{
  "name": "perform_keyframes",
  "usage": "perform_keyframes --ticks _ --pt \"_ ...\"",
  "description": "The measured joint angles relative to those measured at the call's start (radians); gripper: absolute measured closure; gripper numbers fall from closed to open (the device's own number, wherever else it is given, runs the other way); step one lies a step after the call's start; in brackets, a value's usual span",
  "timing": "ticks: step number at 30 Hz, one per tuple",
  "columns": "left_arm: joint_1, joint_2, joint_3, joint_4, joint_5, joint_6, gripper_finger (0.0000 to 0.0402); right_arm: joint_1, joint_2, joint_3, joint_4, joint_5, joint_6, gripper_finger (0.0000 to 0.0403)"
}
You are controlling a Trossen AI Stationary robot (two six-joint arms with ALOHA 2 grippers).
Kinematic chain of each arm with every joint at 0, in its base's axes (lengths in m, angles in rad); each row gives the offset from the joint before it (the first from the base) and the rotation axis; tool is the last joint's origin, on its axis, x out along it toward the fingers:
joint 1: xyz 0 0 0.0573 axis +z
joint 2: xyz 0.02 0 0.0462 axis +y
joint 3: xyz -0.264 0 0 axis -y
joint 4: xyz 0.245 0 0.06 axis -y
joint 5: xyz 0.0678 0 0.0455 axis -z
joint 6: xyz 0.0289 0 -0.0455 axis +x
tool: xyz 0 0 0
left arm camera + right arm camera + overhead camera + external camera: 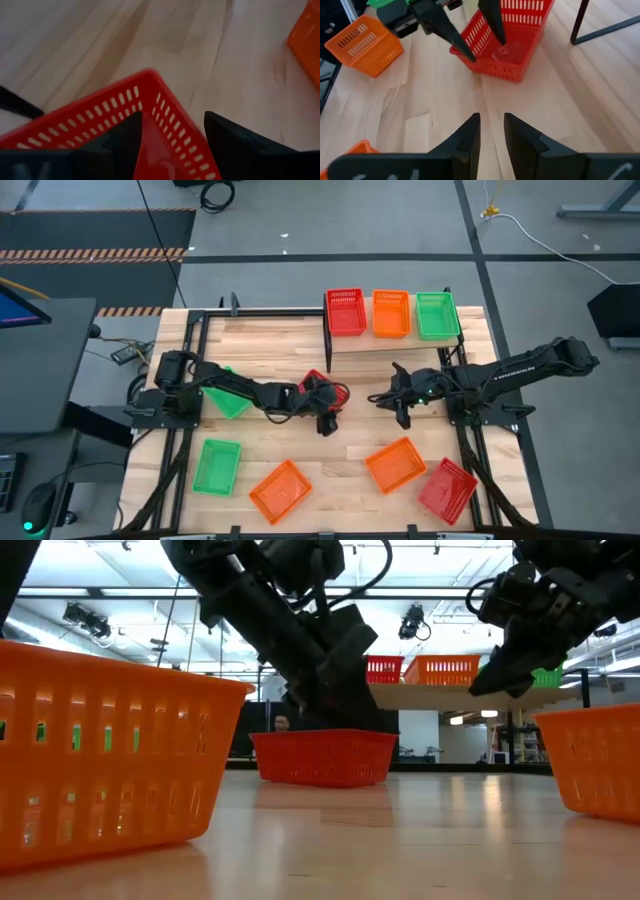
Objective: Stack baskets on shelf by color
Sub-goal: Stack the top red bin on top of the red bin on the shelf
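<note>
A red basket [318, 384] [325, 756] rests flat on the table's middle. My left gripper [323, 394] [172, 117] [485, 50] is open and straddles one wall near a corner [146, 80], one finger inside and one outside. My right gripper [386, 397] [491, 117], a short way to the basket's right, hovers above the table with only a narrow gap between its fingers. The shelf [390, 343] [440, 695] at the far edge carries a red basket [346, 311], an orange basket [391, 313] and a green basket [437, 315], side by side. My left gripper comes at the red basket's wall [172, 125] slanting down from the table's left, one finger [120, 140] inside and the other finger [240, 145] outside. Whether either finger touches the wall I cannot tell. The basket stands flat on the table.
One green basket [228, 396] lies under the left arm and another green basket [217, 465] sits near the front left. Two orange baskets [280, 488] [395, 463] and a red basket [447, 488] sit along the near edge. The shelf's black posts [328, 340] stand just beyond the grippers.
</note>
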Motion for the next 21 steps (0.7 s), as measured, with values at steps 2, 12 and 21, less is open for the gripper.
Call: perform_keyframes --ticks 2,12,21 --pt "-0.001 0.003 0.002 0.008 0.0 -0.003 0.0182 0.006 0.0 0.0 0.0 0.0 0.005 0.031" --pt "-0.013 0.062 -0.001 -0.013 -0.004 -0.037 0.0194 0.04 0.0 0.0 -0.018 0.003 0.043 0.0313" --pt "-0.029 0.068 0.0 -0.011 -0.004 -0.036 0.0262 0.124 0.001 0.0 -0.035 0.042 0.086 0.0313"
